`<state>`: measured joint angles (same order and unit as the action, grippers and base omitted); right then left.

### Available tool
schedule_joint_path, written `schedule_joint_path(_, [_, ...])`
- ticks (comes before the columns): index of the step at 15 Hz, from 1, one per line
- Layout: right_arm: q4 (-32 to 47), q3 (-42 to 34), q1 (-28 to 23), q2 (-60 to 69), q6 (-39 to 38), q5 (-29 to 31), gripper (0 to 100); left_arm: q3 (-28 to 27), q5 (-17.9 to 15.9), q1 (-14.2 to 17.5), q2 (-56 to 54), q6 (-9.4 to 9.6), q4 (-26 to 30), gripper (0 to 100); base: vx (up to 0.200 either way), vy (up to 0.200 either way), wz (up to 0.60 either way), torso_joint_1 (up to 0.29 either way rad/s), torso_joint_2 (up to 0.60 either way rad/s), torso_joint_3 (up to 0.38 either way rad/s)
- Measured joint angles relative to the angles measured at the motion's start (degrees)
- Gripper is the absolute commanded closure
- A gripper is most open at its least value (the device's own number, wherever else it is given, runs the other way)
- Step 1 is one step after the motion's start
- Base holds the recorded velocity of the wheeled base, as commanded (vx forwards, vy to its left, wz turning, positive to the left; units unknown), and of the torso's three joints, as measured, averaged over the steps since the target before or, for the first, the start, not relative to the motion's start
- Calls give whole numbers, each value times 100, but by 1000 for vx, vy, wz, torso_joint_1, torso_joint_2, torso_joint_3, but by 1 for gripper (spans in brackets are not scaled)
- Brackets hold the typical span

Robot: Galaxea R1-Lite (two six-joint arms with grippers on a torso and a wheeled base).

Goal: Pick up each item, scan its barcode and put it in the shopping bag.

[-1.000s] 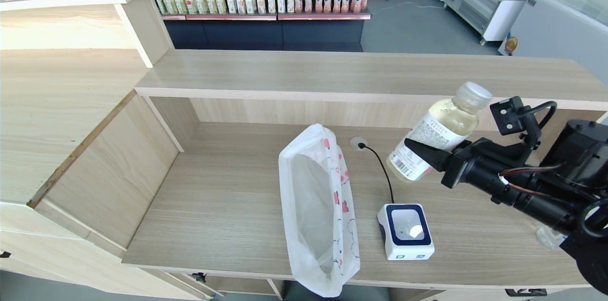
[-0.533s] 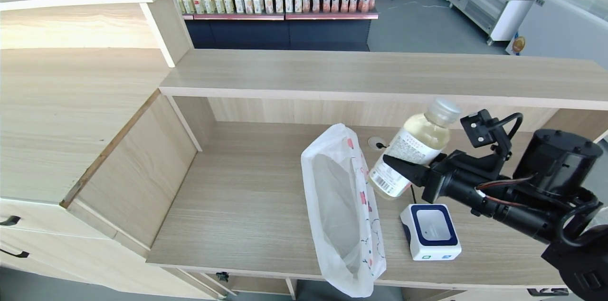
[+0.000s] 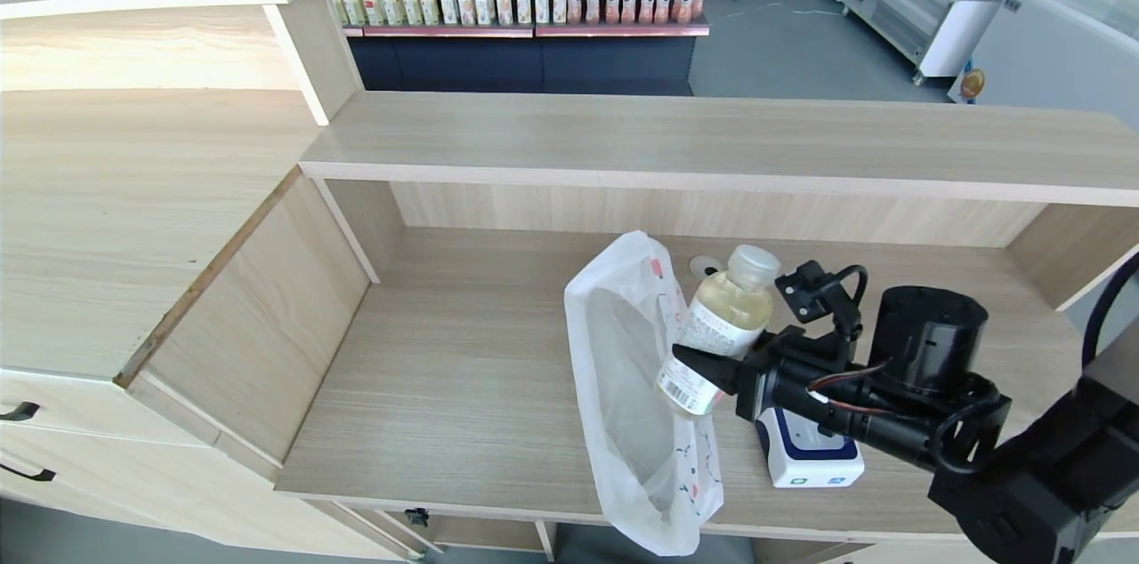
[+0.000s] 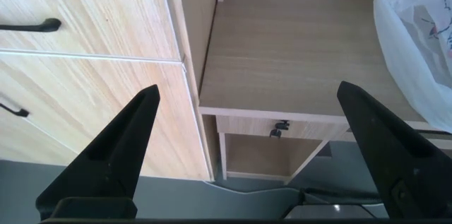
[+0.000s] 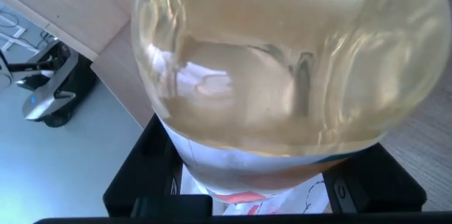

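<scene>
Right jaws have swung the drink bottle (image 3: 716,328) from up beyond the barcode scanner (image 3: 805,457) down to the shopping bag (image 3: 623,386) rim, so the scan looks done and bagging is next. Bottle is clamped between the jaws at its lower label, tilted with the cap up. The bag mouth is just below the jaw tips. Left jaws are spread and empty.

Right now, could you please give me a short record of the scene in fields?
Held item: bottle, tilted, pale liquid, barcode label near its base
Holder: right hand, shut on the bottle
Bottle position: base at the shopping bag's right rim, not inside yet
Bag: open, standing on the counter
Scanner: on the counter, right of the bag, partly hidden
Left hand: open, empty
</scene>
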<state>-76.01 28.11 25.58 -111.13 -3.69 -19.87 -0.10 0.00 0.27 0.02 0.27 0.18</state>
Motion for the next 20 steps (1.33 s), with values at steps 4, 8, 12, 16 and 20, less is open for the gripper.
schedule_joint_path(4, [-167,510,154,-728,252,-62,100,0,-2,-2,0,0,-2,0,0,0,0,0,0,0])
schedule_joint_path(8, [-386,925,134,-1250,377,151,100,0,0,-5,0,0,0,0,0,0,0,0,0,0])
schedule_joint_path(12, [-369,1232,154,-1599,421,171,100,0,0,-2,0,-2,0,0,0,0,0,0,0,0])
schedule_joint_path(16, [-433,1775,110,-2150,1117,430,100,0,0,-5,0,0,0,0,0,0,0,0,0,0])
schedule_joint_path(20, [-624,2541,68,-2712,1308,866,100,0,0,-2,0,0,0,0,0,0,0,0,0,0])
